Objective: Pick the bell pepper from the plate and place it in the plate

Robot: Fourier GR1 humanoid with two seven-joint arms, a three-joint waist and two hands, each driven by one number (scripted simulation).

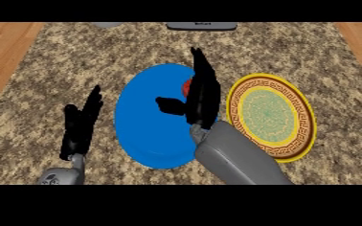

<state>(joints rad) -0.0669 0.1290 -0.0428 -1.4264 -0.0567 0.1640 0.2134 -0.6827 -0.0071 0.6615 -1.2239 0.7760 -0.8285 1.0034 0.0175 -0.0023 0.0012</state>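
Work has barely begun — the red bell pepper [186,86] lies on the blue plate [145,119], the right hand [200,98] over it with fingers straight, thumb spread, nothing grasped — the patterned yellow plate [272,117] waits.

You're looking steeply down at a tabletop [84,52] with a speckled granite-like surface of mixed brown, beige and grey, which fills nearly all of your view. A strip of warm wood [16,43] runs down the far left side, and a narrower wooden strip [351,31] shows at the far right corner. At the far edge you'll see a dark flat object [201,26] and, left of it, part of a pale grey one [107,24]. Light is even.
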